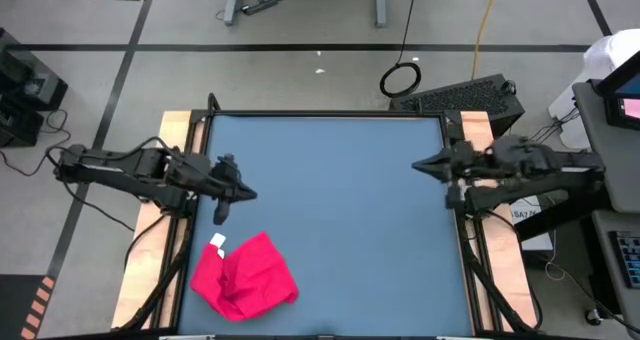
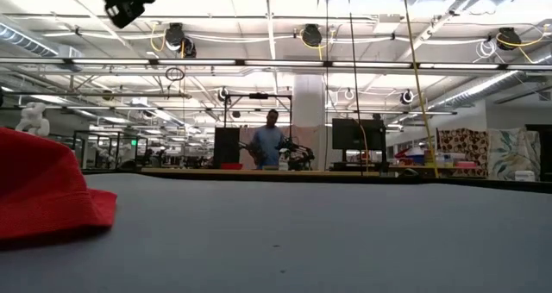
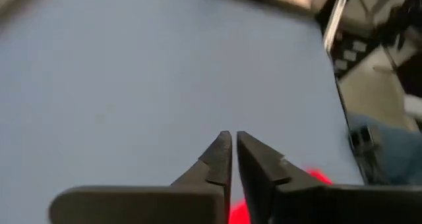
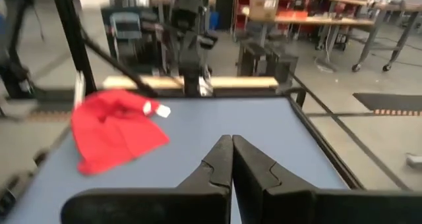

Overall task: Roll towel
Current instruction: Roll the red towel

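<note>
While the soft red towel (image 1: pixel 245 276) lies crumpled near the blue table's (image 1: pixel 340 220) left front corner, we see the left gripper (image 1: pixel 250 194) above it, fingers almost together, empty; the right gripper (image 1: pixel 418 164) is closed, empty.

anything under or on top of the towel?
Nothing lies on the towel; its white tag shows at one edge. It sits crumpled on the blue tabletop. Anything beneath its folds is hidden.

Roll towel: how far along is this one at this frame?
Nothing looks done: the towel lies crumpled, unrolled, near the table's front-left corner. In hand: nothing; the left hand hangs just beyond the towel, apart from it, holding nothing. The right hand waits shut at the right edge. Flattening and rolling remain.
</note>
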